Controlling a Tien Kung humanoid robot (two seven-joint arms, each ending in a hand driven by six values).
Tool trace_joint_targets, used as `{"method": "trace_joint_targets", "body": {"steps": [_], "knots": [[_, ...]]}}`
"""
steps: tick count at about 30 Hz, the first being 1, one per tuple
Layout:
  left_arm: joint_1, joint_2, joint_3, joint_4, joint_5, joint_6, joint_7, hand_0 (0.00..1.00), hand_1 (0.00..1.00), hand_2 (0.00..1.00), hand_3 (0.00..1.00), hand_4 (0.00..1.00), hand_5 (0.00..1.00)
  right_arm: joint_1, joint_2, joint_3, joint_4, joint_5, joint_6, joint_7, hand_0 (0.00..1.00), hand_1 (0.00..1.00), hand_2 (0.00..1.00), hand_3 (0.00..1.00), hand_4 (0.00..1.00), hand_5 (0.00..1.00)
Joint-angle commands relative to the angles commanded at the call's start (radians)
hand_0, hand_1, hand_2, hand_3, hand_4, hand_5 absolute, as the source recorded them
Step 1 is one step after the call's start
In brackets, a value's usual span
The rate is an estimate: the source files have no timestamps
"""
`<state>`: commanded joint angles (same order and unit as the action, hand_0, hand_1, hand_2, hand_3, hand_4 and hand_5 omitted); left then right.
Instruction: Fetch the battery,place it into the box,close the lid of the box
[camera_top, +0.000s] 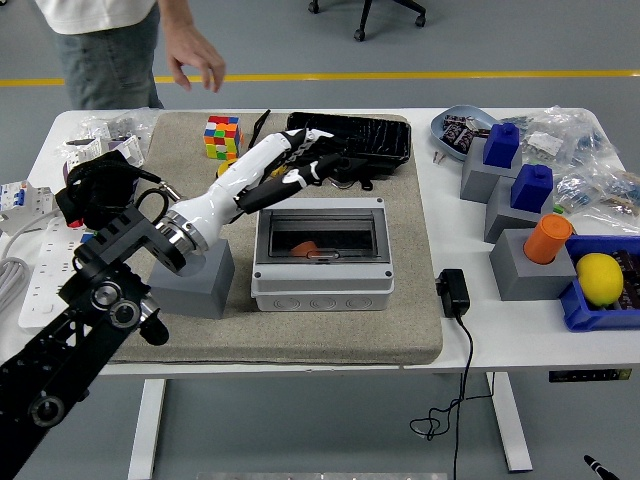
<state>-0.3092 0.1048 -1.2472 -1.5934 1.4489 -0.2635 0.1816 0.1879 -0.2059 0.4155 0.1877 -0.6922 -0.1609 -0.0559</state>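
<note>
The box (320, 262) sits mid-mat (400, 320), a grey moulded plastic case with ribbed sides and a smoky see-through lid (322, 238) lying flat over its top, which looks shut. Through the lid an orange, rounded shape (303, 247) shows; I take that for the battery, already inside, though the tint blurs its outline. So the task appears nearly or wholly done.

Left of the box stands a plain grey block (193, 283), matte and square-edged. Above it the left arm (90, 310), black jointed metal, runs up to a glossy white forearm shell.

Just beyond the box's far left corner hovers the left hand (300, 160), white palm with black segmented fingers (335, 163) loosely spread, holding nothing. The right hand is out of view.

The risks from here, as I judge them: if the lid has not latched, it could spring back up unnoticed; and the hand hangs close over the black ribbed tray (365, 140) behind the box, so a careless sweep could knock it or the yellow tape measure (228, 168) by the wrist.

Far left of the box, a colour cube (222, 136) rests on the felt-like mat. Beyond the table edge, a person's hand (195, 60) hangs clear of everything.
</note>
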Motion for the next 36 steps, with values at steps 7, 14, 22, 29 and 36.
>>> {"method": "trace_joint_targets", "body": {"steps": [7, 14, 22, 29, 36], "knots": [[0.053, -0.088, -0.262, 0.079, -0.299, -0.038, -0.030, 0.682, 0.783, 0.859, 0.998, 0.998, 0.998, -0.003, 0.002, -0.003, 0.004, 0.001, 0.004, 0.002, 0.905, 0.788, 0.757, 0.787, 0.998, 0.998], [0.064, -0.105, -0.422, 0.136, -0.585, 0.105, -0.126, 0.626, 0.840, 0.998, 0.998, 0.998, 0.998, -0.006, 0.000, -0.009, 0.004, 0.007, 0.003, 0.005, 0.889, 0.782, 0.755, 0.787, 0.998, 0.998], [0.074, -0.105, -0.510, 0.192, -0.923, 0.164, -0.181, 0.932, 0.959, 0.998, 0.998, 0.998, 0.998, -0.008, 0.000, -0.003, 0.005, 0.006, 0.002, 0.007, 0.864, 0.770, 0.753, 0.788, 0.998, 0.998], [0.086, -0.105, -0.540, 0.209, -1.214, 0.205, -0.210, 0.998, 0.977, 0.821, 0.689, 0.998, 0.998, -0.006, 0.000, 0.001, 0.005, 0.005, 0.002, 0.008, 0.862, 0.768, 0.753, 0.787, 0.998, 0.998], [0.107, -0.105, -0.552, 0.221, -1.497, 0.195, -0.161, 0.998, 0.905, 0.726, 0.553, 0.998, 0.998, -0.008, 0.001, 0.005, 0.003, 0.004, 0.002, 0.007, 0.860, 0.765, 0.752, 0.788, 0.998, 0.998]]}}
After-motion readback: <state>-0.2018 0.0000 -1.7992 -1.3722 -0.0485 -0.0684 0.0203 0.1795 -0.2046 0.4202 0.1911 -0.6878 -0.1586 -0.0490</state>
